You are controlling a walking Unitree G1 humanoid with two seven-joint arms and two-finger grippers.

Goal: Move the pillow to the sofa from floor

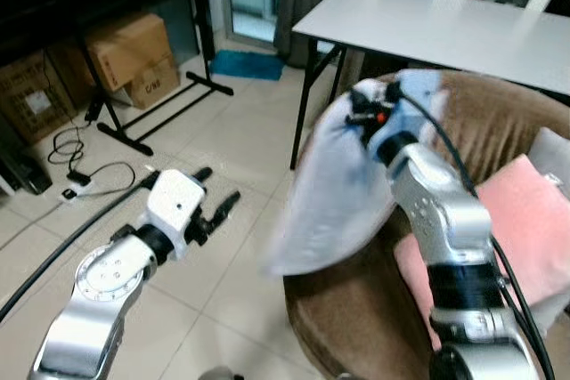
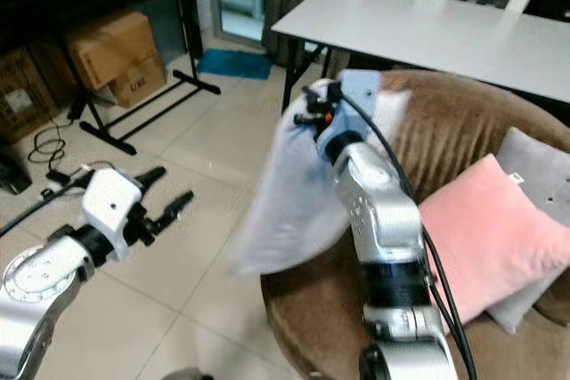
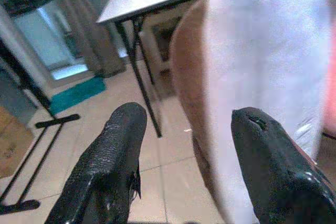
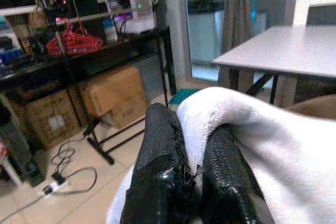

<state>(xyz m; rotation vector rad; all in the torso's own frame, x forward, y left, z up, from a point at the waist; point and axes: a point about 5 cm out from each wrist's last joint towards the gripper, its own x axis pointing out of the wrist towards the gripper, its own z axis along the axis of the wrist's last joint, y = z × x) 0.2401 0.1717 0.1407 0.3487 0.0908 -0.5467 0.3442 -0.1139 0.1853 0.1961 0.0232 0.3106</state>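
- Presently, right gripper (image 4: 191,174): fingers pinch the edge of the white pillow (image 1: 334,193), holding it aloft over the brown sofa (image 1: 356,318) rim.
- Pillow hangs clear of the tiled floor (image 1: 232,144), beside a pink cushion (image 1: 525,220).
- Left gripper (image 1: 218,202): fingers spread, holding nothing, above the floor.
- White table (image 1: 445,28) stands behind the sofa.

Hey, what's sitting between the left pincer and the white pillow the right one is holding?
Nothing: just bare floor tiles separate the open left pincer from the white pillow, seen in the left eye view.
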